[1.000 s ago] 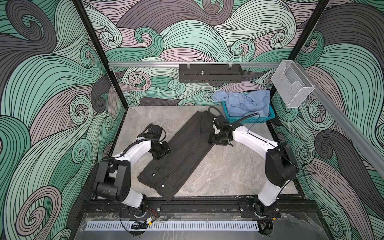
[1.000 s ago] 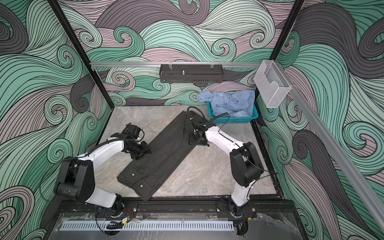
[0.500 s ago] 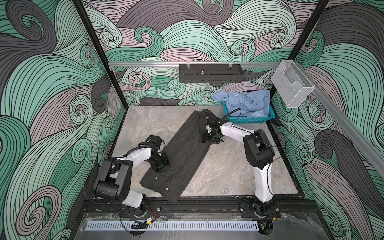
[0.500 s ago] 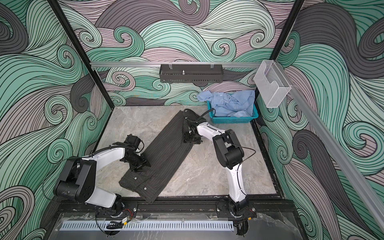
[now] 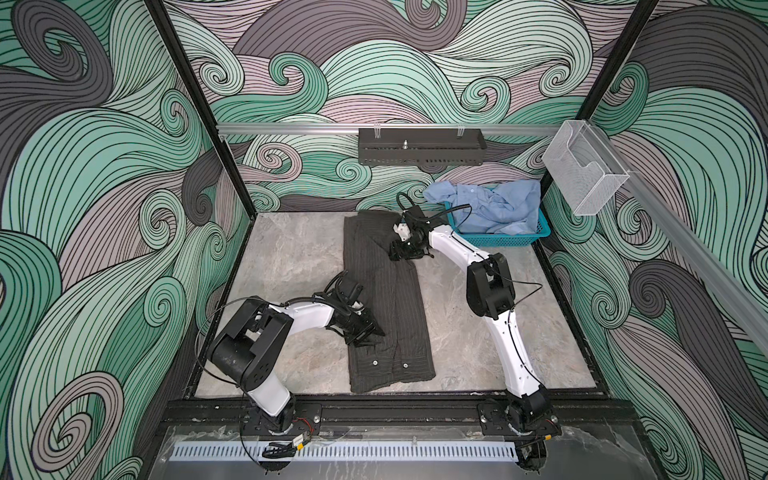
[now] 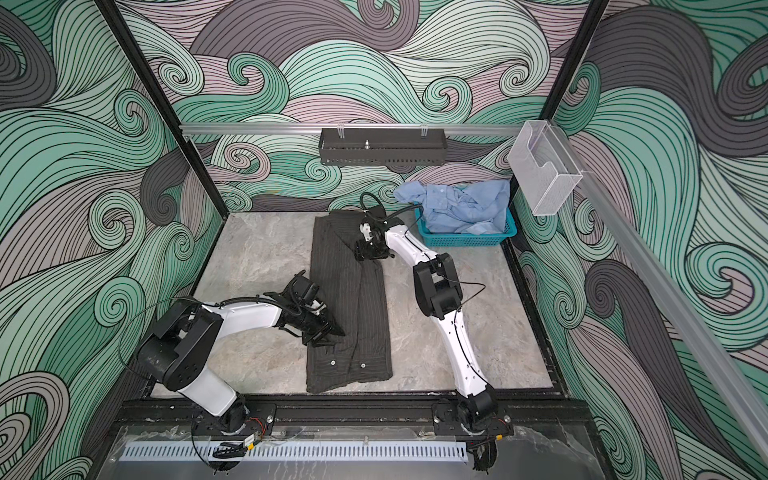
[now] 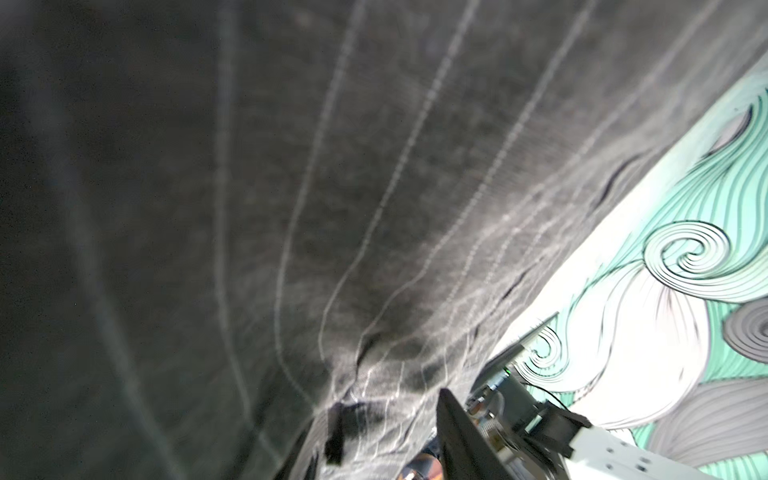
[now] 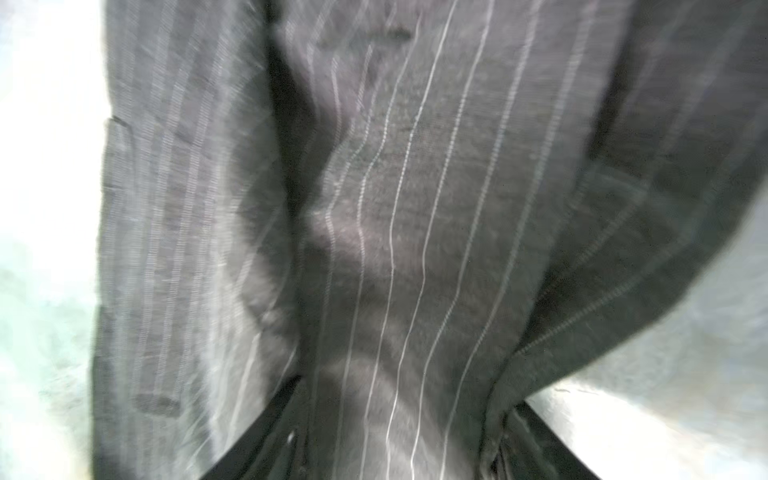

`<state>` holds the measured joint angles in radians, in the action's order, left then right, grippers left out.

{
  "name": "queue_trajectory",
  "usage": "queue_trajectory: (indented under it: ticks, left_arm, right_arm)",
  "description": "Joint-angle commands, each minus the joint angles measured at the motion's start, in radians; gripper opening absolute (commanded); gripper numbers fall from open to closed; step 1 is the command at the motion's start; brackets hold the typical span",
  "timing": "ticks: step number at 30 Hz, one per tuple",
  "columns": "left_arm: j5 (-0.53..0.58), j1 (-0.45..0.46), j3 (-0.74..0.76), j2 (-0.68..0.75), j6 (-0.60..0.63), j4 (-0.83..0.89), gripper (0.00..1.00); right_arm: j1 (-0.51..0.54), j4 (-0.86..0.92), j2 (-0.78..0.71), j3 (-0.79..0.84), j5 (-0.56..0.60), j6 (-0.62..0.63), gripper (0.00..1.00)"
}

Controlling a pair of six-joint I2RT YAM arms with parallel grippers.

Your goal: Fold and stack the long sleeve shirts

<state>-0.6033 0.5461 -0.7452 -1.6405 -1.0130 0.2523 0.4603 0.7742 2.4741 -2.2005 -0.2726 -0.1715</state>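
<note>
Shows the charcoal pinstriped shirt (image 5: 386,299) folded into a long, narrow band on the marble surface (image 5: 291,257), mid-scene in both top views. Swung round within the last second: a moment ago lay aslant, near end to the left and far end to the right; now runs almost straight from near to far. Points the end with two pale buttons toward the near edge and the other end toward the back wall, just left of the teal basket (image 5: 498,240). Hard to tell which end carries the collar.

Pressed in two places. Left pincer (image 5: 370,332) part open on the left edge toward the near end, with cloth puckering at its fingers (image 7: 461,440) in the left wrist view. Right pincer (image 5: 401,251) part open on the right side toward the far end, with striped cloth bunched between its fingers (image 8: 257,432) in the right wrist view.

Leaves the light blue shirt (image 5: 490,203) crumpled in and over the basket, far right, untouched.

Probably squared up for the crosswise folds, with the long axis set between the two arms. Nothing stacked yet; second shirt not yet begun.
</note>
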Motion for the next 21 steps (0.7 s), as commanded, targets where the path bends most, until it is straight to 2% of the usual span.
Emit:
queue_trajectory:
  ticks: [1,3,7,11,15,21]
  left_arm:
    - [0.165,0.009,0.015,-0.037,0.001,0.094,0.49]
    - [0.198,0.008,-0.032,0.030,0.039,0.174,0.52]
    - [0.329,0.005,-0.129,0.225,0.120,0.366,0.57]
    - [0.452,0.003,-0.157,0.425,0.152,0.514,0.58]
    - [0.482,0.003,-0.061,0.623,0.145,0.561,0.59]
    - [0.395,0.014,0.216,0.891,0.014,0.495,0.62]
  right_arm:
    - [-0.010,0.076,-0.058,-0.024,0.003,0.016,0.70]
    - [-0.011,0.075,-0.131,0.014,0.038,0.002,0.71]
    - [-0.011,0.076,-0.337,0.151,0.094,-0.038,0.73]
    - [0.000,0.021,-0.593,0.435,0.090,-0.121,0.75]
    - [0.027,-0.102,-0.866,0.821,0.011,-0.288,0.74]
    - [0.195,-0.211,-1.209,1.311,0.071,-0.454,0.72]
